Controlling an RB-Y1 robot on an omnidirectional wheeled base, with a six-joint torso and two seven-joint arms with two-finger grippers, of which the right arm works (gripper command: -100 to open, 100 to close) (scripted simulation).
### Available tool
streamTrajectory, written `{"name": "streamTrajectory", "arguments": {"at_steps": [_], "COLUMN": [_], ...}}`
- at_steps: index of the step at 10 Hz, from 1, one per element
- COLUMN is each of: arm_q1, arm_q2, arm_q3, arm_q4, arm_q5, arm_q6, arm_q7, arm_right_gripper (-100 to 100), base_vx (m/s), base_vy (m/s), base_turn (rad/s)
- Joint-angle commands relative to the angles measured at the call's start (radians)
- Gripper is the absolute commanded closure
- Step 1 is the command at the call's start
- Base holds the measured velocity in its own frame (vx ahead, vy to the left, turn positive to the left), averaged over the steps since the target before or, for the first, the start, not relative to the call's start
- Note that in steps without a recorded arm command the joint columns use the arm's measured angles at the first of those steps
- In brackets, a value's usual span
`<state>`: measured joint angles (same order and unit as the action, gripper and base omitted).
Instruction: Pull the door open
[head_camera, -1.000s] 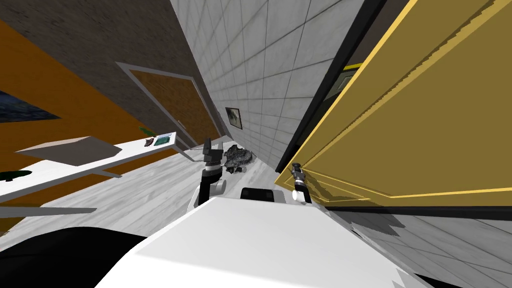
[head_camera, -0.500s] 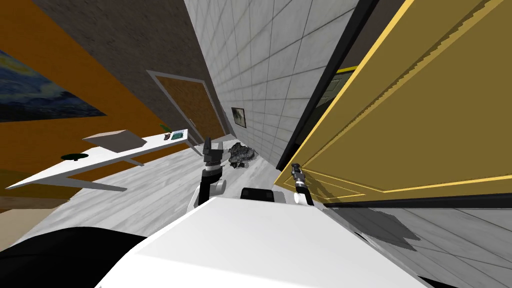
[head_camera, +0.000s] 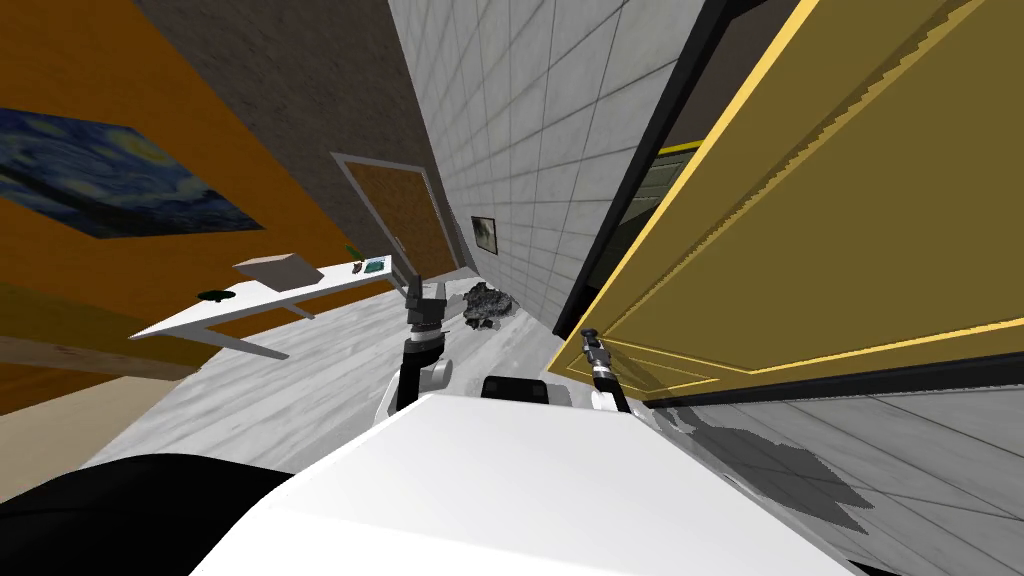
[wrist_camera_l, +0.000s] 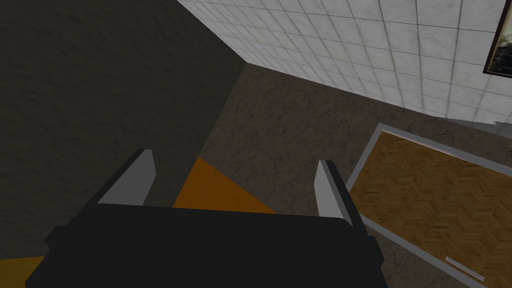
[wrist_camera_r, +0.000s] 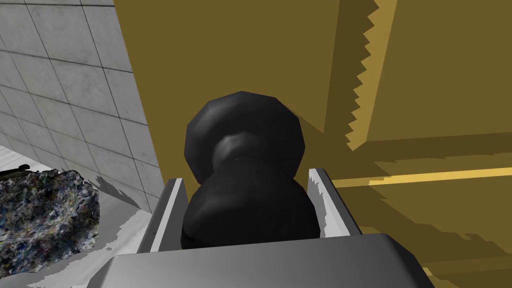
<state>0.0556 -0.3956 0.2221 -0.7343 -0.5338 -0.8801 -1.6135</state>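
On door knob (wrist_camera_r: 245, 165), right fingers (wrist_camera_r: 166, 215) clamped; rubble heap (wrist_camera_r: 45, 220) near (on floor (head_camera: 300, 400)).

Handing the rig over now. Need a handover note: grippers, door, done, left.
Right gripper: shut on the black door knob, a finger on each side.
Left gripper: open, empty, held up off the door.
Yellow door: ajar, knob edge swung clear of the black frame.
Done: knob gripped, door partly open.
Left: pull it wider, likely while backing away.
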Motion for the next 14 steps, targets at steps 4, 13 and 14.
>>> {"name": "streamTrajectory", "arguments": {"at_steps": [4, 13, 14], "arm_q1": [0.032, 0.095, 0.102], "arm_q2": [-0.044, -0.118, -0.127], "arm_q3": [0.056, 0.144, 0.154], "arm_q4": [-0.015, -0.020, -0.018], "arm_q5": [0.027, 0.073, 0.079], "arm_q6": [-0.045, -0.145, -0.161], "arm_q7": [-0.061, -0.156, -0.168], "arm_right_gripper": [100, 100, 100], "base_vx": [-0.221, -0.203, -0.195], "base_vy": [-0.046, -0.050, -0.072], "base_turn": [0.099, 0.103, 0.126]}}
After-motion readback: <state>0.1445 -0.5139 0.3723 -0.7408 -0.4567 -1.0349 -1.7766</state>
